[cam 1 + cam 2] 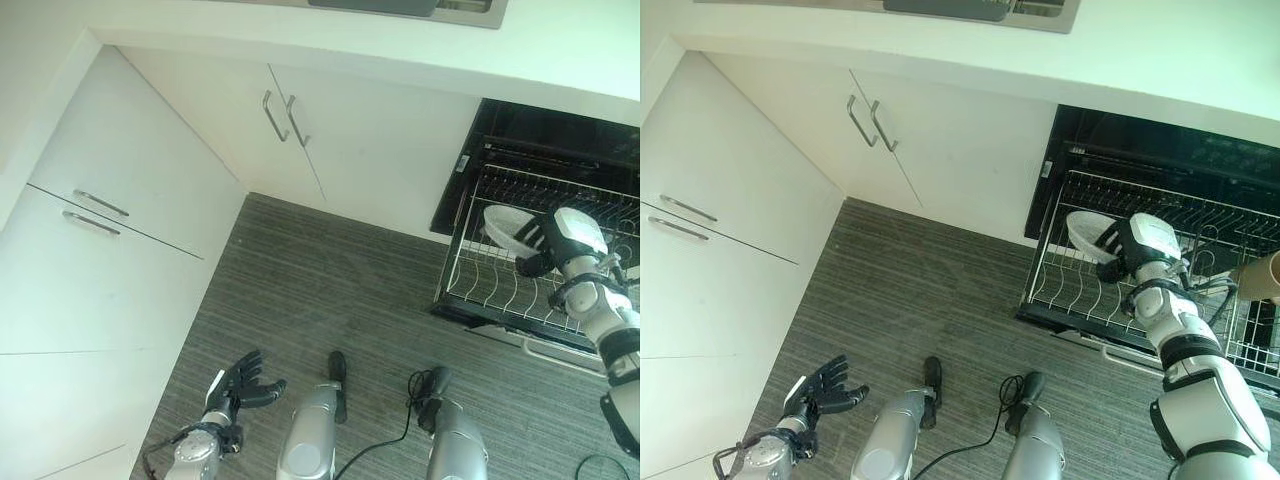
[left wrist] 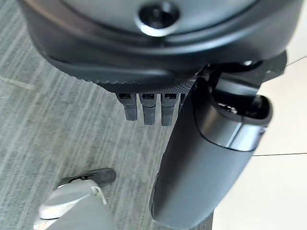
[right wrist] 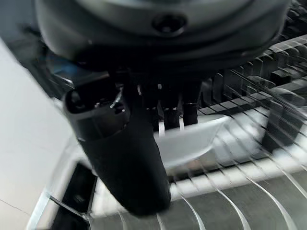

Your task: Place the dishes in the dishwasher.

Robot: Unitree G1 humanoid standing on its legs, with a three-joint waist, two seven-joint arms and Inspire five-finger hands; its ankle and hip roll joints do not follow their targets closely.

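One white shallow ceramic dish [image 1: 505,226] sits over the tines of the pulled-out wire dishwasher rack [image 1: 470,285], pinched at its rim by my right hand [image 1: 545,245], presumably to stand it upright between tines. I count one dish. My left hand [image 1: 238,382] hangs spread above the grey striped floor [image 1: 320,290].

The right hand [image 3: 129,143] reaches over the wire rack [image 3: 249,191], its fingers [image 3: 168,115] curled on the rim of a white dish [image 3: 192,141] among the tines.
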